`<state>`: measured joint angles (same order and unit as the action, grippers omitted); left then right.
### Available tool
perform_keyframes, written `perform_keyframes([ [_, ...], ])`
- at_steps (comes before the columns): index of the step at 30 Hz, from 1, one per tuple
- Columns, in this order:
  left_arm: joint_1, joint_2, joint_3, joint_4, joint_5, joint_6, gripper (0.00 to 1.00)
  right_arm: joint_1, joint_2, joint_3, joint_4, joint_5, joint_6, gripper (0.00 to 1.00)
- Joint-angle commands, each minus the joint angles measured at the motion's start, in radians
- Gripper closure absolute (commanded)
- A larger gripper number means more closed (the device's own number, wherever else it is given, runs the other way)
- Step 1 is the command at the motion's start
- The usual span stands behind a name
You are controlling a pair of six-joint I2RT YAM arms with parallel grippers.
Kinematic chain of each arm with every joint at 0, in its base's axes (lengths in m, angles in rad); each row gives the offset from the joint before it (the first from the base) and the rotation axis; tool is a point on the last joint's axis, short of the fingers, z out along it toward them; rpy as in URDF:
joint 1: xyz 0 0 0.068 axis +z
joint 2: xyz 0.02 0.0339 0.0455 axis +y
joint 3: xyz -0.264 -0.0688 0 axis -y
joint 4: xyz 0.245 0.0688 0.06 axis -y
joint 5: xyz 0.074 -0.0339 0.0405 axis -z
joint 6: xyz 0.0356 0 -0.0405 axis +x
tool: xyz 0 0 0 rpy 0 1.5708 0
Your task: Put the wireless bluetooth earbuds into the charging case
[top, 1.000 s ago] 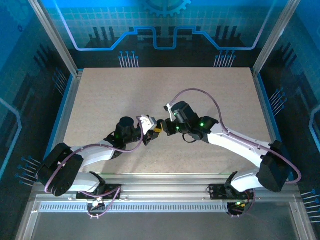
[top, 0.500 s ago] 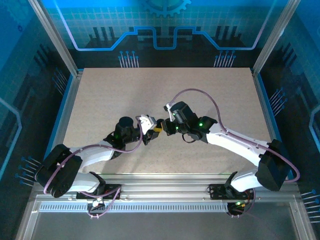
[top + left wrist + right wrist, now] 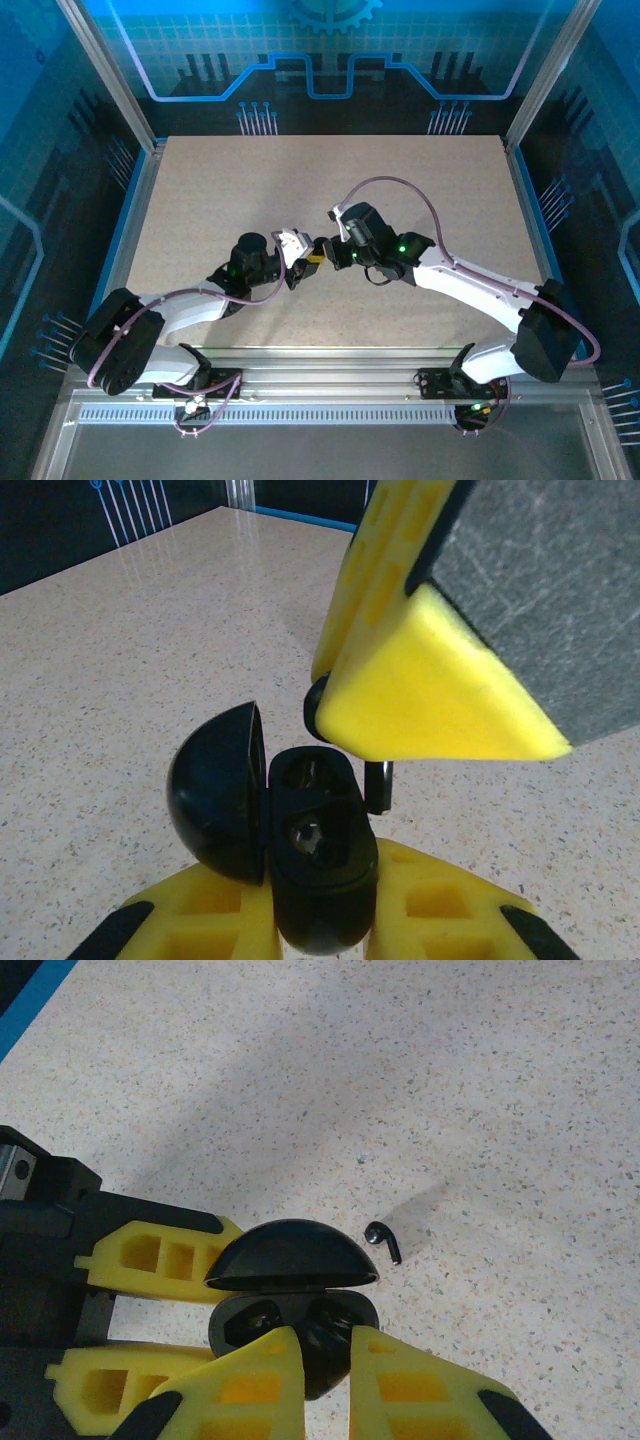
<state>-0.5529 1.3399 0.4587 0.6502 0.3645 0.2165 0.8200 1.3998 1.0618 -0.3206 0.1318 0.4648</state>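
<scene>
Scarcely anything has shifted since a second ago: we see both arms stay nose to nose at the middle of the table [image 3: 300, 180]. Our left gripper [image 3: 318, 875] is clamped on the black charging case [image 3: 315, 830], whose domed lid [image 3: 290, 1255] stands swung open. Our right gripper [image 3: 325, 1348] hovers just over the open case with its yellow fingers [image 3: 250, 1380] drawn almost together; whether they pinch anything we cannot tell. One black earbud [image 3: 383, 1243] lies on the table just beyond the case, apart from it
</scene>
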Motion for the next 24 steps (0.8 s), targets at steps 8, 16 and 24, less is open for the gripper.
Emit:
perform_keyframes([
  [8, -0.008, -0.001, 0.03, -0.01, 0.04, 0.023, 0.9, 0.011, -0.034, 0.041, 0.067, 0.031, -0.016, 0.87],
  [16, -0.008, -0.01, 0.031, -0.005, 0.048, 0.019, 0.9, 0.01, -0.012, 0.042, 0.077, 0.023, -0.011, 0.87],
  [24, -0.008, -0.023, 0.029, -0.001, 0.039, 0.015, 0.9, 0.01, 0.002, 0.036, 0.074, 0.012, -0.011, 0.87],
])
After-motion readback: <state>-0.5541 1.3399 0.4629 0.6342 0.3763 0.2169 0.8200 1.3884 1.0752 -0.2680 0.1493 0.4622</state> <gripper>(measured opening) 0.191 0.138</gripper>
